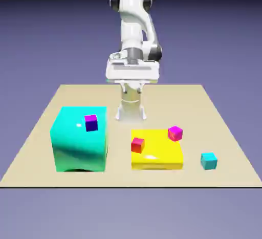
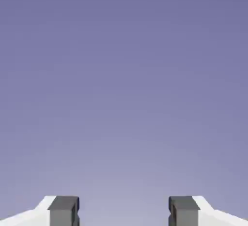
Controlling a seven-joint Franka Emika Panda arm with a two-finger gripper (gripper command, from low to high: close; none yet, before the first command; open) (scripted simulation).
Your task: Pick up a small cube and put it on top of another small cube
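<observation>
One teal cube [image 1: 209,161] at near right, beside yellow block [image 1: 157,165]. Gripper [image 2: 124,210] released, fingertips apart, nothing between. Risk: off-centre descent may push cube toward near table edge [image 1: 153,186]; low transit may strike magenta cube [image 1: 175,133].

You see your gripper [image 2: 124,211] with its two grey fingertips [image 2: 64,211] parted at the bottom edge, nothing between them but the plain blue-violet backdrop [image 2: 124,84], which fills your view.
</observation>
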